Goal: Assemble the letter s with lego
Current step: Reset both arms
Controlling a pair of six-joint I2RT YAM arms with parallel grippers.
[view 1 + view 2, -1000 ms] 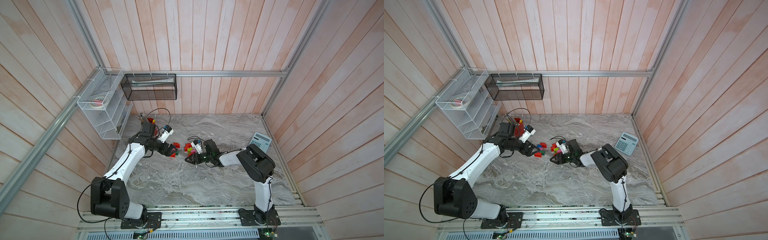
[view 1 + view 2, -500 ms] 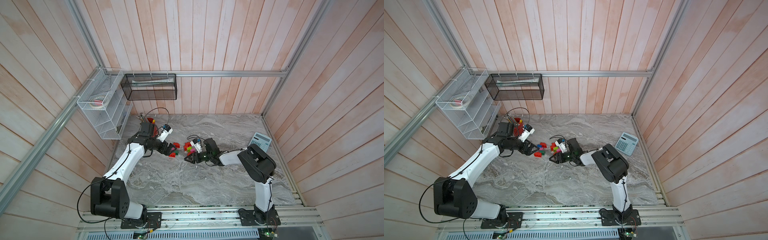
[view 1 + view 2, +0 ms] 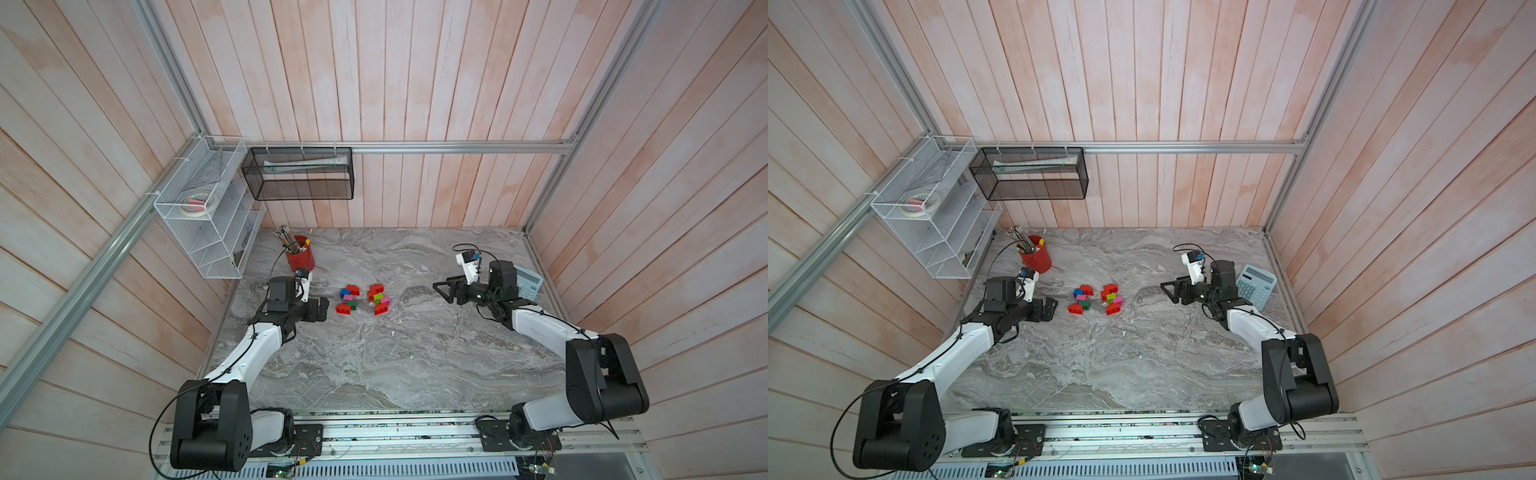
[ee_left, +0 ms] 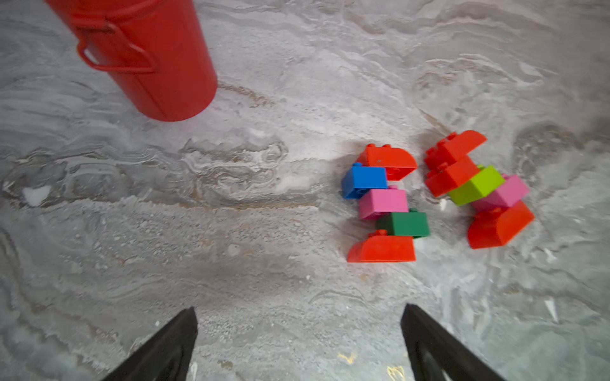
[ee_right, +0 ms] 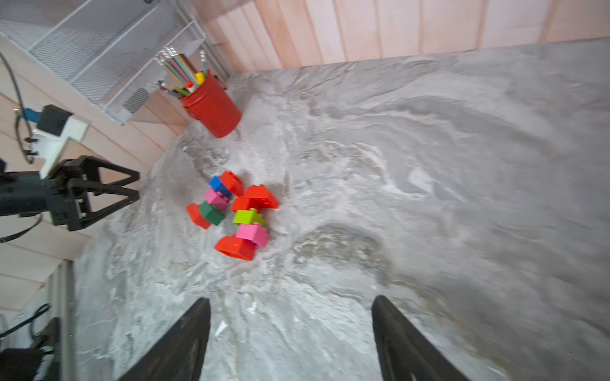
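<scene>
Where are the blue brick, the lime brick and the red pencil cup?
blue brick (image 4: 364, 178), left wrist view, on its broad side face.
lime brick (image 4: 478, 185), left wrist view, on its upward-facing side.
red pencil cup (image 5: 214, 110), right wrist view, on its outer wall.

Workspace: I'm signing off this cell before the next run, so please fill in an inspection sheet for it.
Surface: grey marbled tabletop, a few pale specks.
Job's things: plastic lego bricks in two zigzag chains lying side by side mid-table: chain with blue and dark green bricks, chain with a lime brick.
Clutter: red metal bucket of pencils; grey calculator beside the right arm.
Grippers: left gripper and right gripper open, empty, apart from the bricks.
Cables: black cables along both arms; none on the bricks.
Surroundings: white wire shelf, black mesh basket, wood-plank walls.
</scene>
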